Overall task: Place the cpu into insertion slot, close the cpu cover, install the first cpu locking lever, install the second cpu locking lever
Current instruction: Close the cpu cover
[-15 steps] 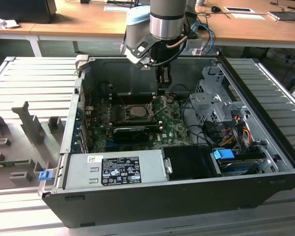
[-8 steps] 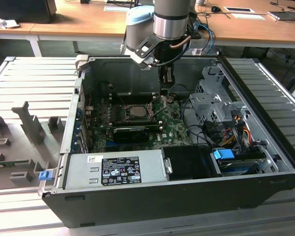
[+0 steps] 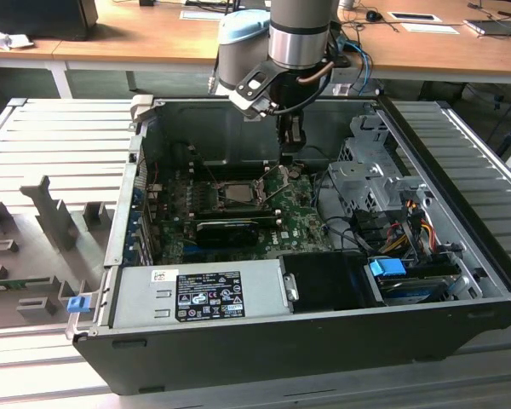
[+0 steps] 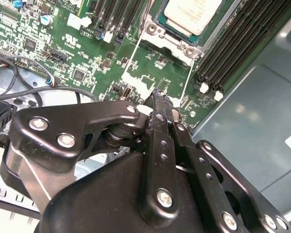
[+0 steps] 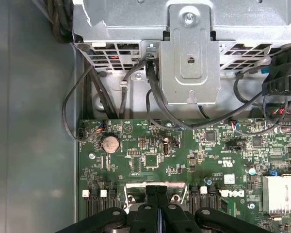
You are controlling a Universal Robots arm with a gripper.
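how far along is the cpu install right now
Done: the cpu sits in the insertion slot. In hand: the cpu cover stands raised on its hinge, and the shut gripper has its tip at the cover's free edge. Left: the cover is not yet down, and both lever steps are undone.

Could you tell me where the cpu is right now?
The cpu sits in the insertion slot, on the exterior view's left of the gripper.

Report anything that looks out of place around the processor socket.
The cpu sits flat in the insertion slot, but the raised cpu cover's thin frame juts away from it over the board. The shut end effector hovers beside the cover. Nothing looks damaged.
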